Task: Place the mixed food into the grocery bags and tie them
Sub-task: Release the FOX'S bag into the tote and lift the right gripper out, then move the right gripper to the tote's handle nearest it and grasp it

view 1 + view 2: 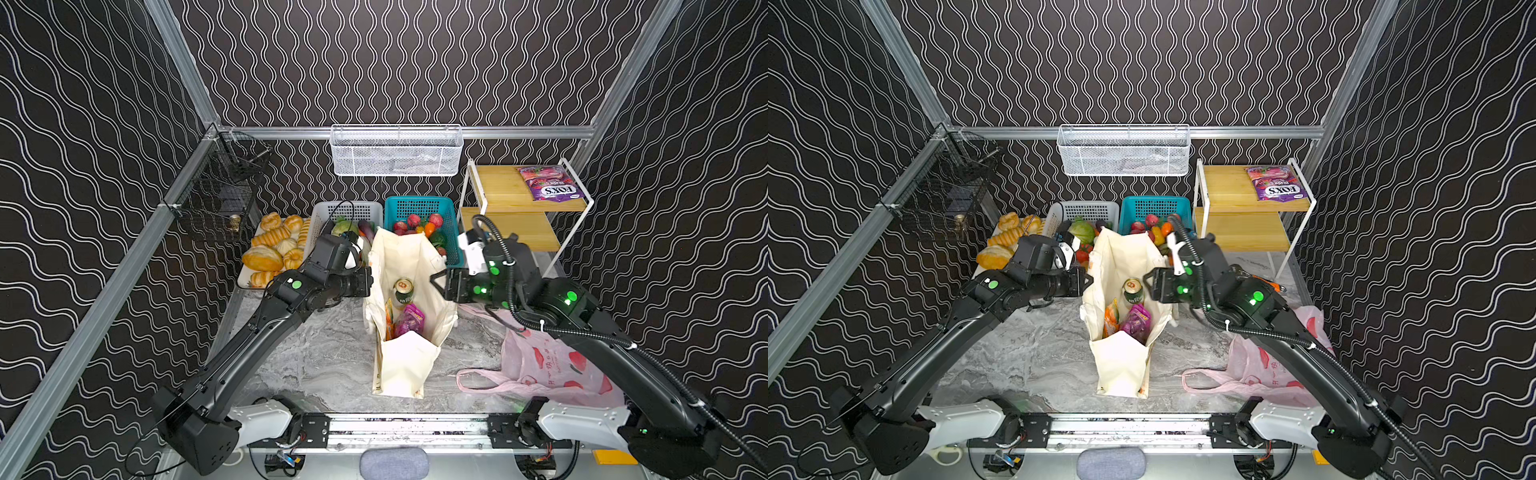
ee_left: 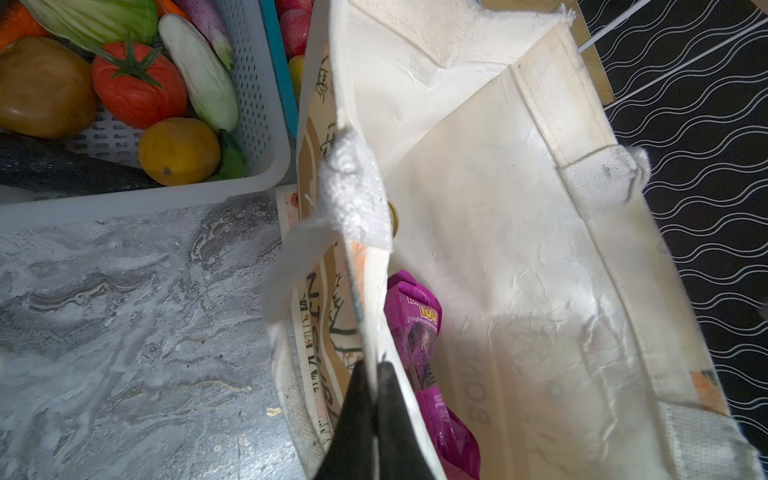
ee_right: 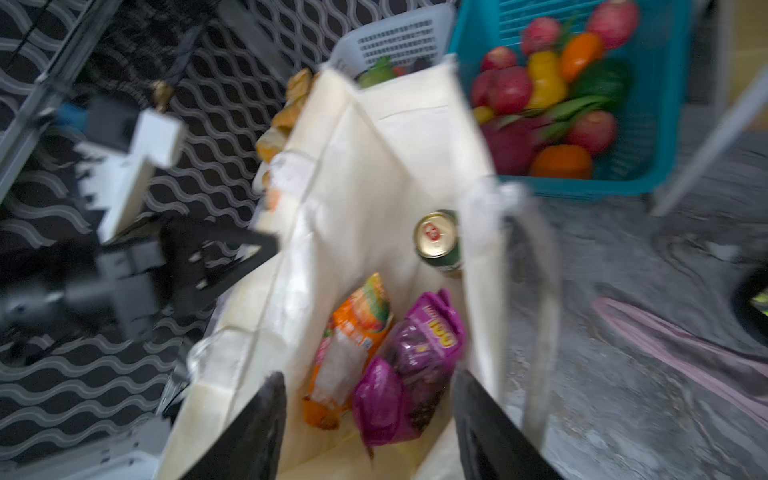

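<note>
Canvas tote (image 1: 409, 365), rim in left hand (image 2: 376, 374); right hand (image 3: 369, 376) agape beside it.

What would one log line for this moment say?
left end effector: shut on canvas tote rim | right end effector: open over tote | inside: green can, orange candy bag, purple pouch

The whole right wrist view was smeared. There the green drink can (image 3: 436, 241) sat partly hidden behind a wall of the cream canvas tote (image 3: 374, 166). In the left wrist view that tote covered part of the purple snack pouch (image 2: 415, 324), and the picture's edge cut off the black fingers (image 2: 357, 424) of the left gripper (image 2: 376, 368). In both top views the right arm (image 1: 602, 330) hid much of the thin pink plastic bag (image 1: 552, 365).
</note>
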